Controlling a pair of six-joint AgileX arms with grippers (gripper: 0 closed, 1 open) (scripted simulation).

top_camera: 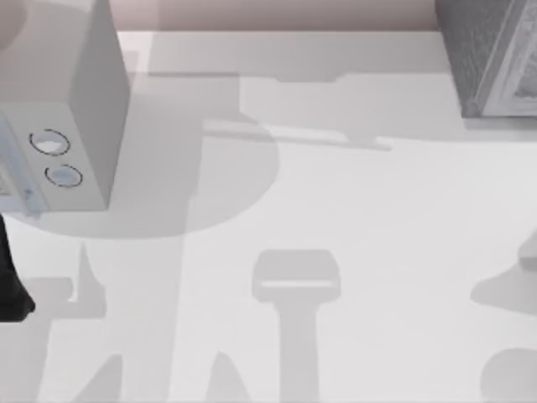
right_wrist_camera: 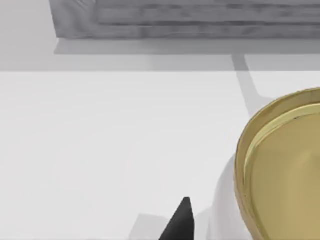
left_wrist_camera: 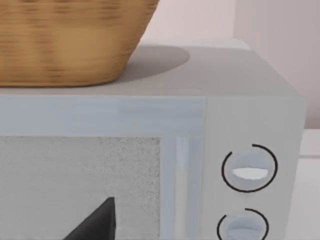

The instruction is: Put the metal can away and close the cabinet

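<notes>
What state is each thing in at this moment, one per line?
Cabinet: at the table's far right corner, only partly seen; open or closed cannot be told.
Metal can: upright on the table, gold top showing, beside the right arm's fingertip, not yet put away.
Microwave: far left, door closed, both dials facing front.
Wicker basket: resting on the microwave's top.
Left arm: low at the table's left edge, facing the microwave.

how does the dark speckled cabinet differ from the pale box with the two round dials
The cabinet is dark grey and stone-speckled; the pale box is smooth light grey. The cabinet stands at the table's far right, the pale box at its far left. The pale box carries a woven basket on top and two ringed dials on its front; the cabinet shows a paler framed front with no dials. Both are box-shaped and stand on the white table.
</notes>
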